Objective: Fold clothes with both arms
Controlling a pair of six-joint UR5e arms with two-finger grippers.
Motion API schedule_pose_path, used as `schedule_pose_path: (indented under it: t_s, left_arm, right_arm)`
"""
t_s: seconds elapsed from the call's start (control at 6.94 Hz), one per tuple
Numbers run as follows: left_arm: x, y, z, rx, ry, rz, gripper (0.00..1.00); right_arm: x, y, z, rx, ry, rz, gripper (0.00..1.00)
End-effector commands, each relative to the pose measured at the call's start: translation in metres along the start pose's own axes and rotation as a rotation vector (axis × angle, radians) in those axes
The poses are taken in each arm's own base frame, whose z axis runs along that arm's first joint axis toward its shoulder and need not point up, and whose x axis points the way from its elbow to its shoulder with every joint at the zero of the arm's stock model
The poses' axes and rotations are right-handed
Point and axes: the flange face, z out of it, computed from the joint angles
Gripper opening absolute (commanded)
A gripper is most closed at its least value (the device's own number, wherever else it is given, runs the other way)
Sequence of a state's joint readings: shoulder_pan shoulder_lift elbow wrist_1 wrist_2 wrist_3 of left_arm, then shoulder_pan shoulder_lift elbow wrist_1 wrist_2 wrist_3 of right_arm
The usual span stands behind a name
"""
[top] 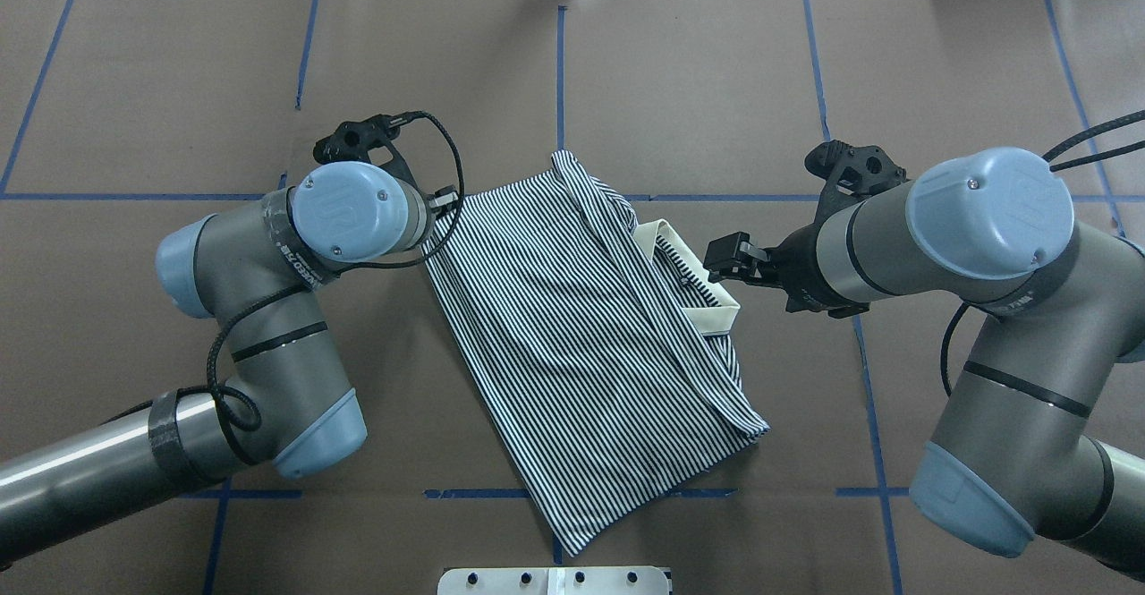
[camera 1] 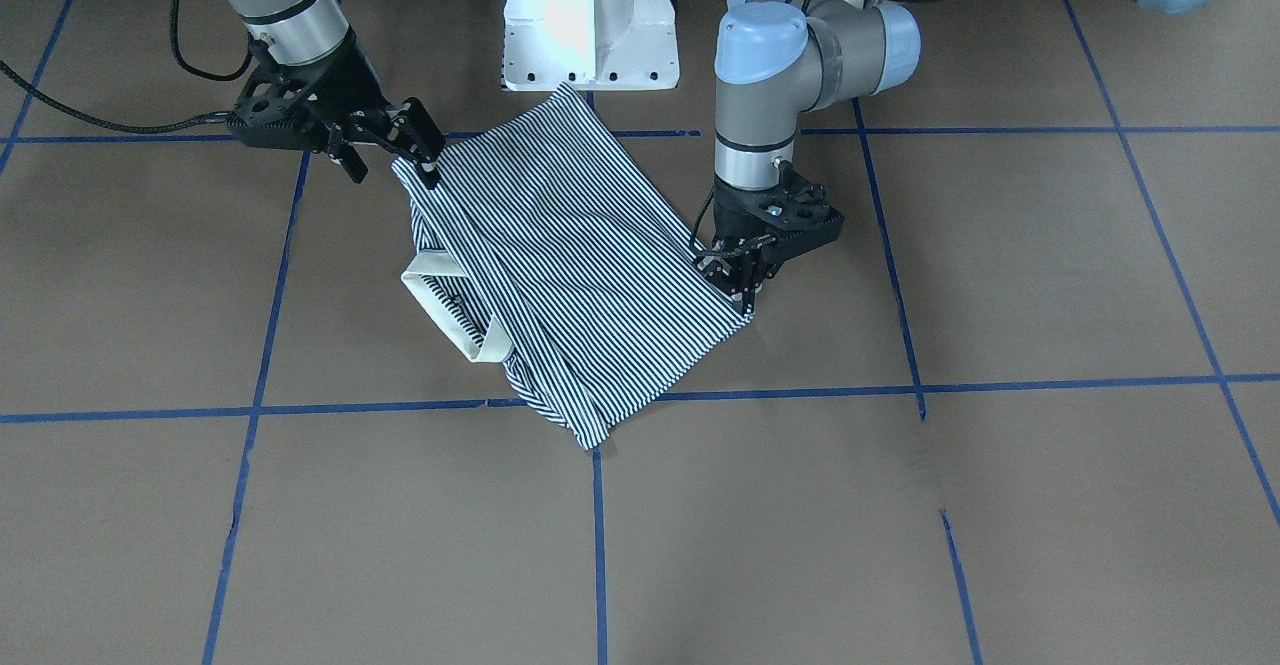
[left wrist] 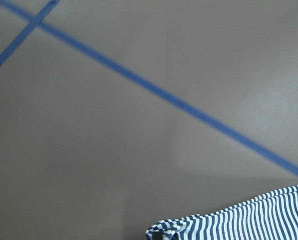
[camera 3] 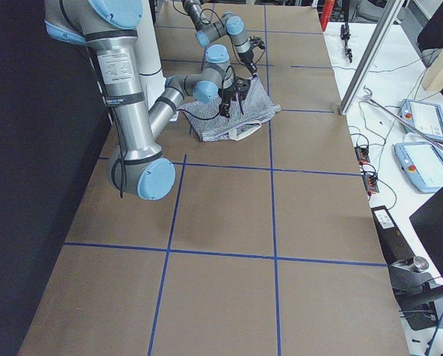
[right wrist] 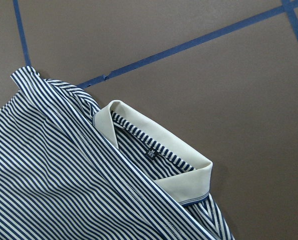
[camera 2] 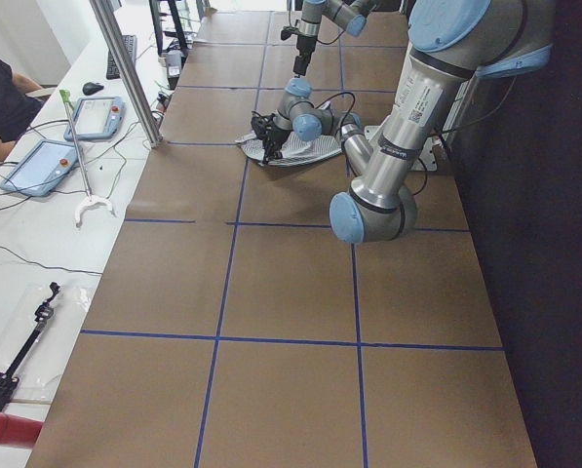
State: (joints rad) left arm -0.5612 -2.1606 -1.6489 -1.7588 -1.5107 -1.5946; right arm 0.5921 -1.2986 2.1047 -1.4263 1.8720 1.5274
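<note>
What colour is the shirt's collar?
Plain cream. The collar shows best in the right wrist view, against the navy-and-white striped shirt.

Bare worktop point(camera 1: 700, 545) stretches wide beyond the folded shirt point(camera 1: 570, 235) on the operators' side. The left arm point(top: 277, 380) and right arm point(top: 1011, 398) flank it; the white pedestal point(camera 1: 590, 25) crowds its robot-side corner.

1. Setting: robotics laboratory.
2. Evidence: left arm point(camera 1: 760, 95) and right arm point(camera 1: 290, 5) beside a white pedestal point(camera 1: 590, 35), over a table point(camera 1: 1050, 265) gridded with blue tape point(camera 1: 400, 409).
3. Evidence: side bench point(camera 2: 47, 244) carrying control tablets point(camera 2: 39, 166) and a keyboard point(camera 2: 127, 57).
</note>
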Motion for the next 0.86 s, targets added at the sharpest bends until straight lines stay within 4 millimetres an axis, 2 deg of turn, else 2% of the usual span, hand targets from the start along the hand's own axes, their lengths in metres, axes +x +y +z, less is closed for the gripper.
schedule_pose_path:
  t_s: [0.0,0.14,0.29,0.43,0.72]
  left_arm:
    - [0.017,-0.048,0.043,0.098,0.091,0.11,0.0]
    - [0.053,-0.061,0.061,0.18,0.156,0.167,0.0]
    - [0.062,-0.066,0.088,0.198,0.179,0.189,0.0]
    - [0.063,-0.067,0.102,0.21,0.189,0.215,0.0]
    - [0.05,-0.075,0.121,0.251,0.137,0.215,0.0]
  right_arm:
    - [-0.001,0.0,0.0,-0.004,-0.002,0.0,1.0]
    - [-0.001,0.001,0.0,-0.004,0.0,-0.001,1.0]
    - [0.0,0.001,0.001,-0.005,0.0,-0.002,1.0]
    - [-0.001,0.002,0.001,-0.006,-0.001,-0.004,1.0]
    - [-0.003,0.007,0.002,-0.009,-0.003,-0.009,1.0]
